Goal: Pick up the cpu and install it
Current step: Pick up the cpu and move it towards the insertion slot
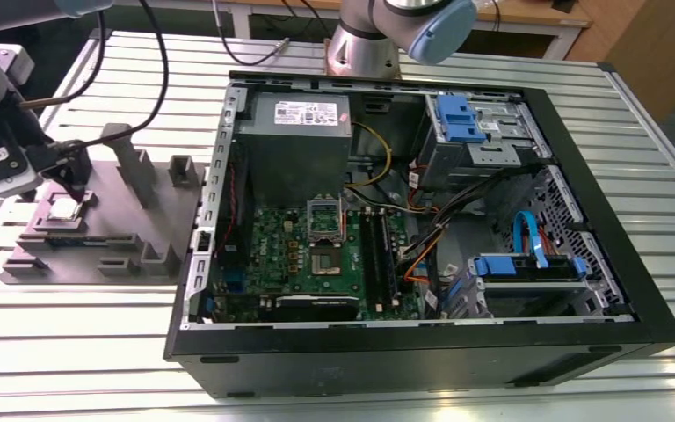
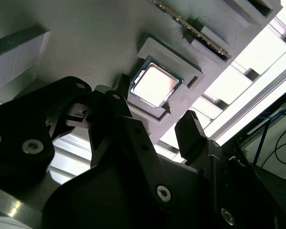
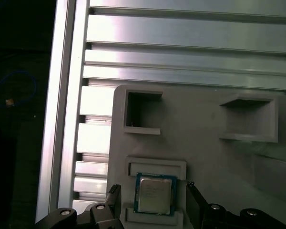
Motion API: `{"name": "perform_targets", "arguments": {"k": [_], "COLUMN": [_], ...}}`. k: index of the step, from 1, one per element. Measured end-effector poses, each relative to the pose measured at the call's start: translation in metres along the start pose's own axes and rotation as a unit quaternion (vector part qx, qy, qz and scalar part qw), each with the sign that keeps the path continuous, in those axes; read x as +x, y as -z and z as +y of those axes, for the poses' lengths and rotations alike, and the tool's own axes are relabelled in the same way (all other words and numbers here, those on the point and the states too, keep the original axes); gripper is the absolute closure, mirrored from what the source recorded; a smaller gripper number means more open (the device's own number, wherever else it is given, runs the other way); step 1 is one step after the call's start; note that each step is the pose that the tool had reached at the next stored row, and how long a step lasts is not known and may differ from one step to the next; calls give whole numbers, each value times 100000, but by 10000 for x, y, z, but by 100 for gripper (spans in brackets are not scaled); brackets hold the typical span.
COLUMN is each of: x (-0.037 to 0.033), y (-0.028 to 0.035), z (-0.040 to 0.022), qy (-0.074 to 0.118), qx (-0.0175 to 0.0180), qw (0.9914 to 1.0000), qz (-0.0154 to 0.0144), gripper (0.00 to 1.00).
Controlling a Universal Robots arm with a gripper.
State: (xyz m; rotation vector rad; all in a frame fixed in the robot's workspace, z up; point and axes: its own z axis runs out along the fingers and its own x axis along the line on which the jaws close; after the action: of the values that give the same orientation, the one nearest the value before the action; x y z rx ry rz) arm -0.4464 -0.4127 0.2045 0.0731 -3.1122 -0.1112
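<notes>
Pincer (image 2: 155, 101) hangs just over the cpu (image 2: 155, 86) with its fingers (image 2: 190, 136) spread apart, one on each side of the chip. As far as both wrist views show, neither finger touches it. The cpu lies flat, metal top up, in a shallow recess of the grey block (image 1: 120, 220). In the exterior view the block sits on the slatted bench (image 1: 80, 294) at the exterior view's left, well apart from the socket (image 1: 323, 230) inside the open case (image 1: 431, 347).

The main risk is probably the grip itself. The chip is thin and sits low between raised walls, so the fingers have little edge to take hold of. If they close too high, they would pinch only the rim of the lid and the chip could slip out. If they go too low or off-centre, a finger could land on the recess wall and clamp the block instead, or press on one corner and tip the chip.

A skewed hold would matter later. A chip held at a tilt or turned would be hard to seat squarely in the socket, and forcing it could damage the contacts. From these views I cannot tell whether the fingers are centred across the chip's depth.
</notes>
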Motion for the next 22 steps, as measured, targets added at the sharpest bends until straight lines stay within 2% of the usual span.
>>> {"name": "perform_targets", "arguments": {"k": [9,11,15,22], "x": [15,25,57,37], "y": [-83,-90,-96,-118], "z": [-3,-2,-2,-5], "qy": [2,6,63,67], "qx": [-3,21,129,172], "qw": [100000,100000,99996,99996], "qz": [-18,-164,-928,-915], "gripper": [35,35,35,35]}}
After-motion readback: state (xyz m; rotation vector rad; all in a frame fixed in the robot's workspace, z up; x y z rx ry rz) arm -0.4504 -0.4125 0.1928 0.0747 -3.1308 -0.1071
